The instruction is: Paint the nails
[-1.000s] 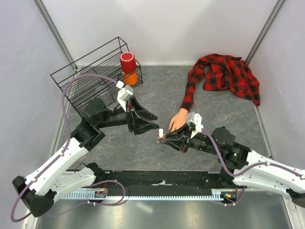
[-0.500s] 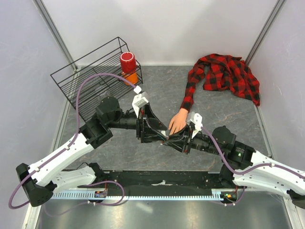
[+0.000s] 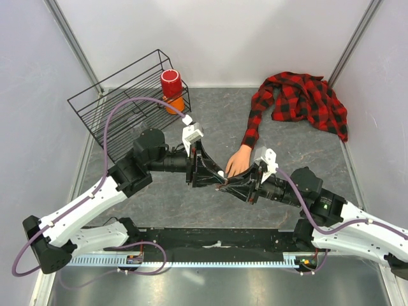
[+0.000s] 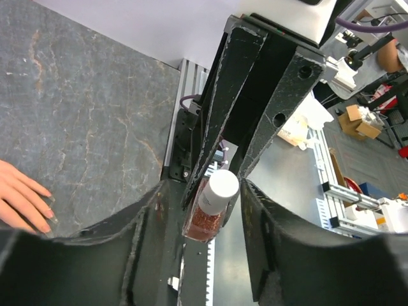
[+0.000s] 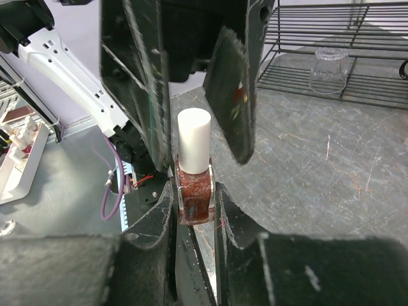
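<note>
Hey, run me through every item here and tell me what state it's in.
Polish bottle: capped, held by its body.
Right pincer: shut on the polish bottle.
Left pincer: open, straddling the cap.
Mannequin hand: lying flat on the table.
Plaid shirt: crumpled.

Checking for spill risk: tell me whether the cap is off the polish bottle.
No, the white cap sits on the polish bottle clamped in the right gripper.

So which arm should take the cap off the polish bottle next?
Probably the left: the left tool stands open astride the white cap, ready to close and twist, while the right tool is shut on the bottle body, steadying it.
</note>
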Robot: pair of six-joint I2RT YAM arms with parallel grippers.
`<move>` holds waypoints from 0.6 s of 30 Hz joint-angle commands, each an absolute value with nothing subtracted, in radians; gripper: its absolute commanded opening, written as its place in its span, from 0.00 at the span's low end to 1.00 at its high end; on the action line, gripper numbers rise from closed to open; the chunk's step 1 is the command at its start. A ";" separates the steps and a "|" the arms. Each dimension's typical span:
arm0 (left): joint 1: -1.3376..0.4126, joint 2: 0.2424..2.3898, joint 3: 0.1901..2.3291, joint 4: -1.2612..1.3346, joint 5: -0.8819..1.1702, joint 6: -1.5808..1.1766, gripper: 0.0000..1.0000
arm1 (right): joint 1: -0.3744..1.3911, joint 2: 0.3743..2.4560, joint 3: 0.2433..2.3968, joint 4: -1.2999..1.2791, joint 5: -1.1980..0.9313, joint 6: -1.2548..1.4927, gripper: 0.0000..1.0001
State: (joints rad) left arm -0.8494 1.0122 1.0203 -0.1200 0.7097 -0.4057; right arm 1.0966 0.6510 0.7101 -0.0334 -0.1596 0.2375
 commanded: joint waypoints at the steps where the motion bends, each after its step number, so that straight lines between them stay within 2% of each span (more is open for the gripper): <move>1: -0.859 1.014 1.063 -0.078 0.719 -0.393 0.45 | 1.095 0.672 0.770 0.003 -0.173 0.219 0.00; 3: -0.859 1.008 1.065 -0.071 0.710 -0.399 0.22 | 1.095 0.673 0.770 0.005 -0.176 0.218 0.00; 4: -0.859 1.005 1.066 -0.072 0.704 -0.399 0.15 | 1.095 0.670 0.769 0.003 -0.170 0.216 0.00; 5: -0.859 1.000 1.065 -0.072 0.690 -0.403 0.02 | 1.095 0.664 0.769 0.003 -0.157 0.224 0.08; 8: -0.859 0.971 1.045 -0.051 0.623 -0.425 0.02 | 1.095 0.641 0.746 0.031 -0.130 0.248 0.49; 10: -0.859 0.954 1.023 -0.013 0.591 -0.452 0.02 | 1.095 0.632 0.713 0.084 -0.124 0.264 0.62; 14: -0.859 0.945 1.015 -0.003 0.584 -0.480 0.02 | 1.095 0.647 0.692 0.138 -0.149 0.275 0.62; 18: -0.859 0.951 1.016 0.021 0.586 -0.495 0.02 | 1.095 0.676 0.702 0.156 -0.159 0.264 0.54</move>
State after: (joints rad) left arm -0.8570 0.9592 1.0176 -0.0628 0.6067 -0.4458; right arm 1.0908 0.6544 0.7010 0.0826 -0.1390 0.2623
